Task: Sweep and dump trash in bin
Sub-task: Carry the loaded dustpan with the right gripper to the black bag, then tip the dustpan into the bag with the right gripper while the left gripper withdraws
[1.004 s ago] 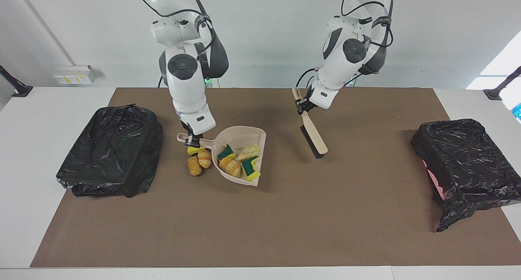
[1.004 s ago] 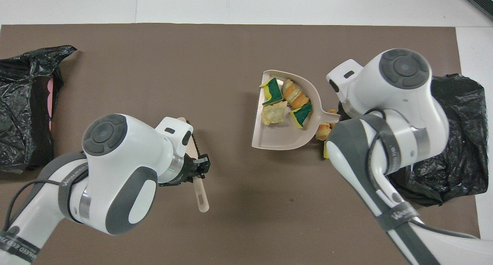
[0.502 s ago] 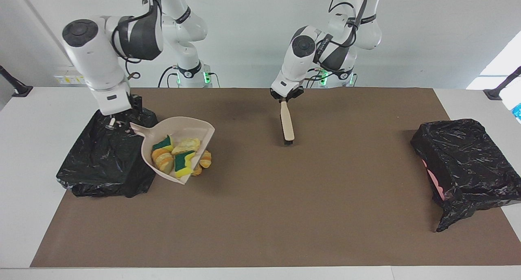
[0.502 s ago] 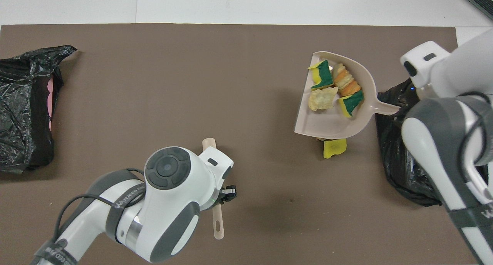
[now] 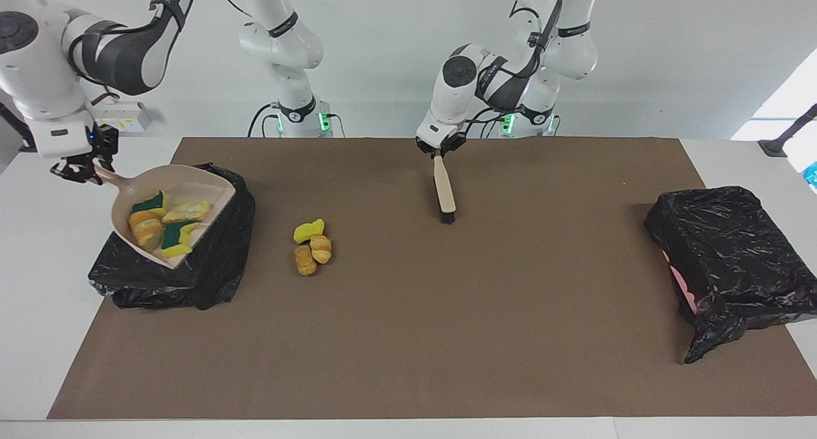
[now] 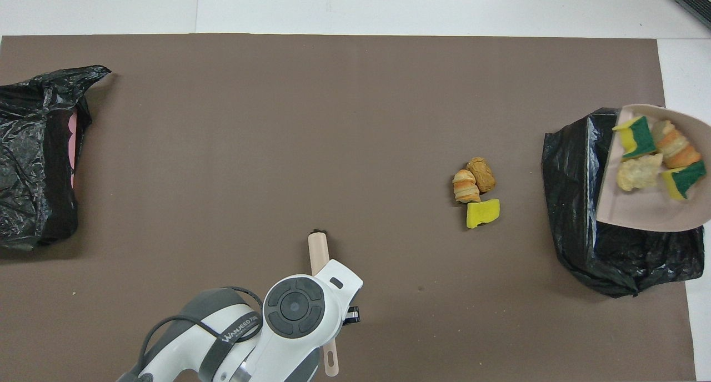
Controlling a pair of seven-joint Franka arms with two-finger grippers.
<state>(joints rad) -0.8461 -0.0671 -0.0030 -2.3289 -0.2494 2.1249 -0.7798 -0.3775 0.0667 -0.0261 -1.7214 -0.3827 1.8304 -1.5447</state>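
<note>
right hand (image 5: 80, 168): pinching dustpan (image 5: 191, 180) handle | trash (image 5: 163, 222) in pan over bin (image 5: 217, 267)

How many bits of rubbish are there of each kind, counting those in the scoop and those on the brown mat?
Yellow and green sponge chunks: 3
Orange-brown bread-like pieces: 3
Pale cream crumpled lump: 1
Total: 7

dustpan (image 5: 185, 190) now over bin (image 5: 191, 279), three scraps (image 5: 311, 247) uncovered on mat

The dustpan (image 6: 655, 215) runs off the overhead view's edge, its handle and holder unseen there.
</note>
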